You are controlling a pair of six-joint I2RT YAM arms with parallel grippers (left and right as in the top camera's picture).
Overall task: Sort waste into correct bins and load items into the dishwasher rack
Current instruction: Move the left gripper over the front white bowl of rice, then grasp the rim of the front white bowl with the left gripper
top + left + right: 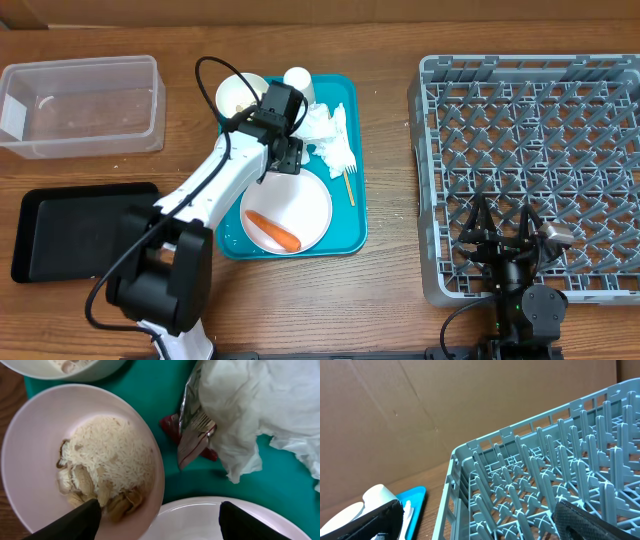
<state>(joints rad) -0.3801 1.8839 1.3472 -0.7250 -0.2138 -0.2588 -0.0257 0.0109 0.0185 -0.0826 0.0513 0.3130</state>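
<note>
A small white bowl (30,455) of rice and beige food scraps (107,457) sits on the teal tray beside the pinkish-white plate (200,520). My left gripper (157,521) is open and straddles the bowl's near rim, one finger (75,522) inside the bowl and the other over the plate. A red scrap (169,424) and the crumpled napkin (260,405) lie just beyond. Overhead, my left gripper (288,158) hides that bowl. The carrot (272,231) lies on the plate (308,198). My right gripper (505,238) hangs open over the grey rack (530,120).
A second bowl (238,95), a white cup (297,77), the fork (340,160) and a wooden stick (349,186) share the teal tray (352,235). The clear tub (80,105) and the black tray (70,232) stand at the left.
</note>
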